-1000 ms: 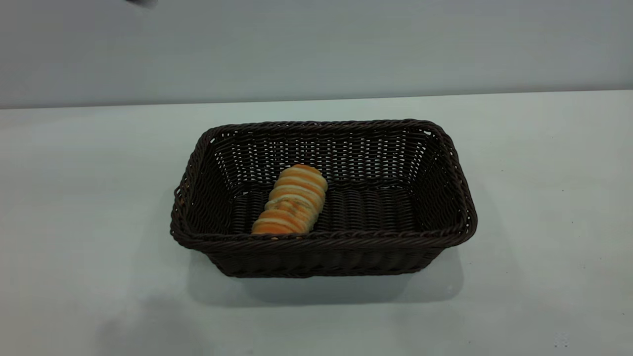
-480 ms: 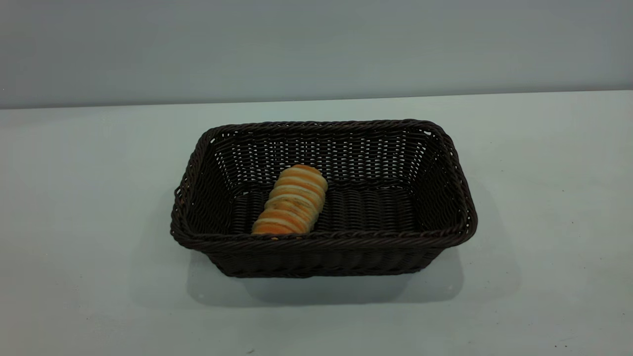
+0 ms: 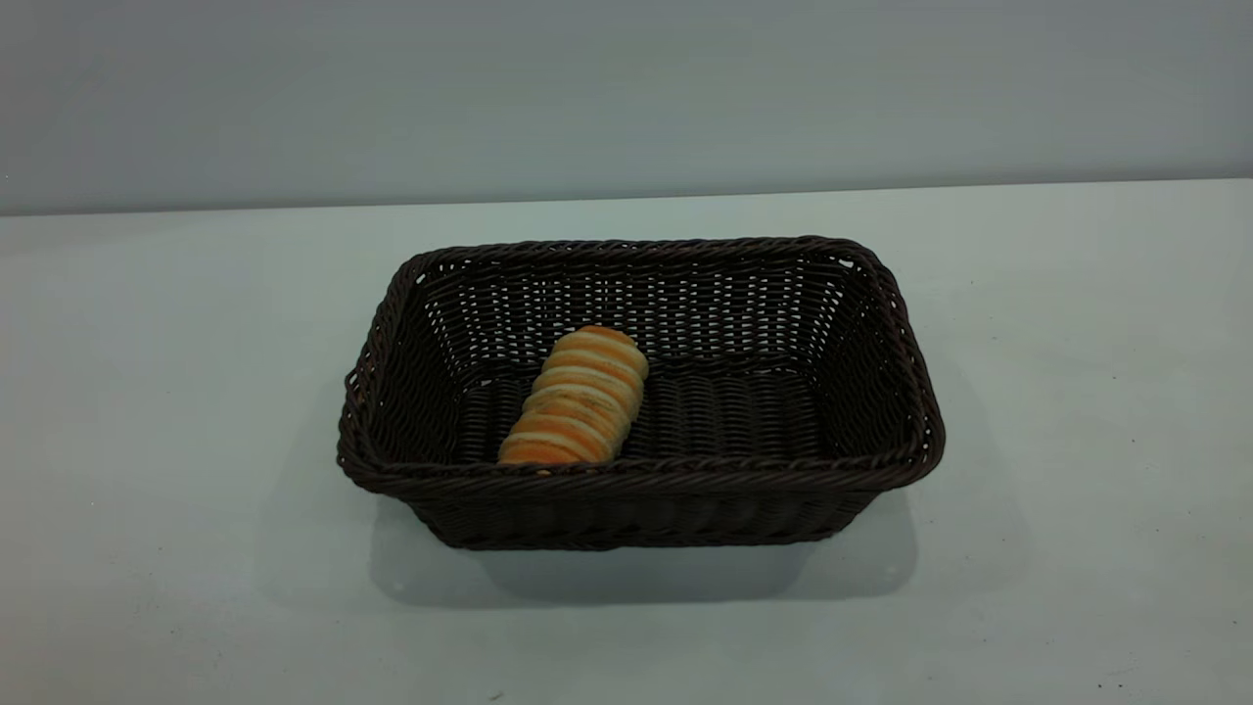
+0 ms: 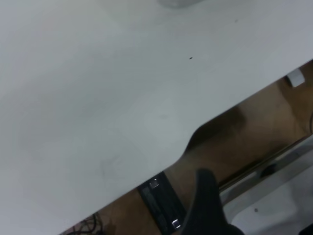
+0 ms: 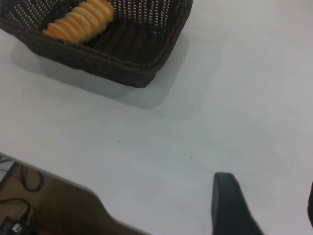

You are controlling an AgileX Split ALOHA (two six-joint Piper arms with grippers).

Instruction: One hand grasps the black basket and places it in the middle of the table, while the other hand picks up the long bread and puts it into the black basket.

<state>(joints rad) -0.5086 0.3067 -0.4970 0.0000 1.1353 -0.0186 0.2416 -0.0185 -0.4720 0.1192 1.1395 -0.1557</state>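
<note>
Bread: long bread [image 3: 576, 397] lies diagonally inside black basket [image 3: 641, 480]
Arms: both withdrawn, right nearer
Jaws: left open, right part open

A pale grey-white surface [image 3: 176, 411] with one black basket [image 3: 636, 509] resting on it

The surface runs wide and flat across the exterior view, meeting a plain wall behind. The basket, dark woven wicker with flared sides and a braided rim, sits directly on the surface near its middle and casts a soft shadow toward the front. A few tiny dark specks dot the surface. The wrist views show its near edge, with brown floor beyond
</note>
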